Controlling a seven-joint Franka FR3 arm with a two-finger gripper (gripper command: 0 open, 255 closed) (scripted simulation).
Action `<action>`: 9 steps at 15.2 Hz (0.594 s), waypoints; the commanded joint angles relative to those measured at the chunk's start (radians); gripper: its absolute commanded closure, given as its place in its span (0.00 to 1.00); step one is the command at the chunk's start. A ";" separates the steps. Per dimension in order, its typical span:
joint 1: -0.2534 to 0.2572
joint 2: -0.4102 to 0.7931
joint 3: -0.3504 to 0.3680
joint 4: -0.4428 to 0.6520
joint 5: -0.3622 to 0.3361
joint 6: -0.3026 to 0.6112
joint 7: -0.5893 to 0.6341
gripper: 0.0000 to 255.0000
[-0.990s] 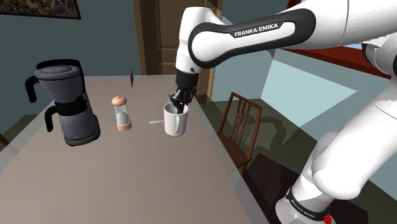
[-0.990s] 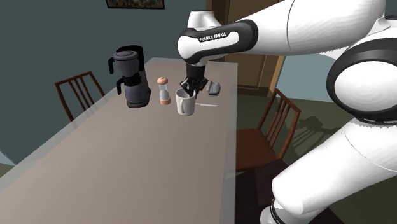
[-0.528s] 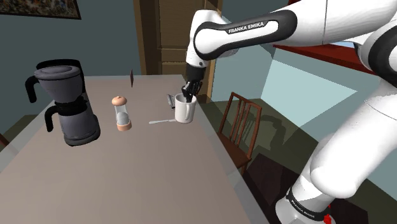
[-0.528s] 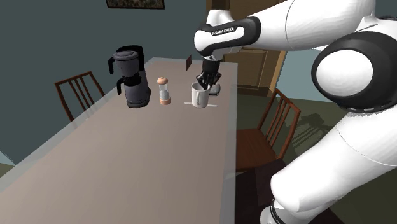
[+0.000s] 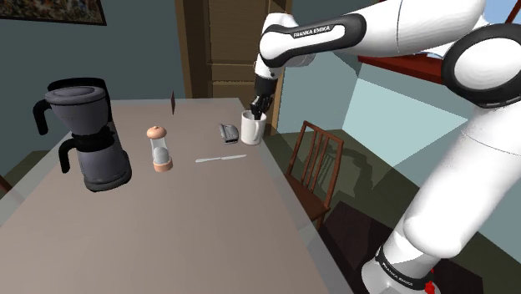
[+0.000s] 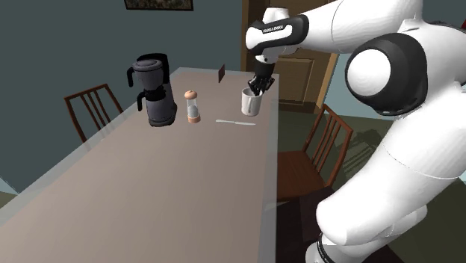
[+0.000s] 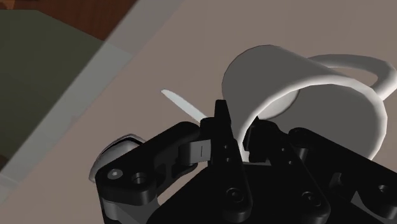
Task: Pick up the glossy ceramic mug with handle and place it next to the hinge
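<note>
At table's point(image 5: 167, 225) far end: white mug point(image 5: 253, 130), just beside hinge point(image 5: 227, 132), rim clamped by gripper point(image 5: 255, 111); carry was judged done, release outstanding.

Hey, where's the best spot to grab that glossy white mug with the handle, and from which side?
By the rim wall, from above: the glossy white mug stands upright with its mouth open, so one finger goes inside, one outside. The black hand grips it that way, clear of the looped handle.
</note>
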 commanded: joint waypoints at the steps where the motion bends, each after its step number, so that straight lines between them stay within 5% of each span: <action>1: -0.020 0.034 -0.021 0.043 0.001 -0.012 -0.041 1.00; 9: -0.103 0.221 -0.088 0.290 0.014 -0.085 -0.189 1.00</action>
